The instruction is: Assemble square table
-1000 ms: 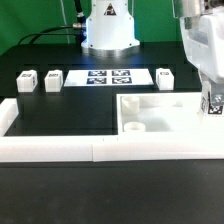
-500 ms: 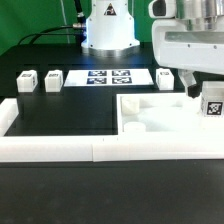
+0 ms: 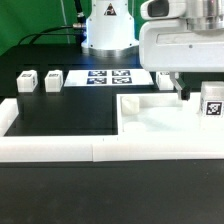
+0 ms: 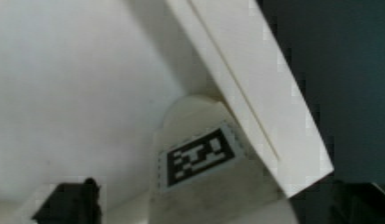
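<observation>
The white square tabletop (image 3: 150,115) lies at the exterior view's right, set into the corner of the border wall. One tagged leg post (image 3: 210,103) stands upright on its right corner. My gripper (image 3: 204,92) hangs over that post, open, with one dark finger (image 3: 183,91) to the exterior view's left of it and apart from it. In the wrist view the post (image 4: 203,156) sits between my gripper's (image 4: 215,206) spread fingertips (image 4: 68,205), beside the tabletop's edge (image 4: 242,85). Two loose leg posts (image 3: 26,80) (image 3: 53,78) stand at the back left. A third (image 3: 164,77) is half hidden behind my hand.
The marker board (image 3: 108,77) lies flat at the back middle, in front of the arm's base (image 3: 108,35). The long low white border wall (image 3: 60,150) runs along the front and turns up at the left end (image 3: 8,115).
My gripper has opened and let go of the leg post, which stays standing on the tabletop's corner. The hand has turned in place.
</observation>
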You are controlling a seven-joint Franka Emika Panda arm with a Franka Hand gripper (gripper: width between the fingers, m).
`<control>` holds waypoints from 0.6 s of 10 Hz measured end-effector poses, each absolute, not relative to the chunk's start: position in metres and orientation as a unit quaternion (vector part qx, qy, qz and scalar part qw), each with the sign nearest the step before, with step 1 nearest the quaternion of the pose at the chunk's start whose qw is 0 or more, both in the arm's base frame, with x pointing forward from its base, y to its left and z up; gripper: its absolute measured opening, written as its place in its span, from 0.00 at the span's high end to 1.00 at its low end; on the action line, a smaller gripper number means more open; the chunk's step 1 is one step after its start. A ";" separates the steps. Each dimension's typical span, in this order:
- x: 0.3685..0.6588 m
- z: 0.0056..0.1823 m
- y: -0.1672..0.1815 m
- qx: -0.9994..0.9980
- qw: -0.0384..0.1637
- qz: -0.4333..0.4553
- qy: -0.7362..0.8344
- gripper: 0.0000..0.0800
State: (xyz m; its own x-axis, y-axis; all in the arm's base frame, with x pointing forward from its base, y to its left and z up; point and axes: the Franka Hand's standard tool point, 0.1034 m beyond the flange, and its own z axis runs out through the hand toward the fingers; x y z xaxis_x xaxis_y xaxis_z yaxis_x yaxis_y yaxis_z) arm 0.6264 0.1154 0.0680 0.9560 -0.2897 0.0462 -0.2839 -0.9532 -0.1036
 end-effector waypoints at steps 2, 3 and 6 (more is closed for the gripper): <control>0.626 0.067 0.115 -0.991 0.046 -0.032 0.119 0.21; 0.626 0.067 0.115 -0.990 0.046 -0.031 0.126 0.21; 0.626 0.067 0.115 -0.979 0.048 -0.028 0.197 0.64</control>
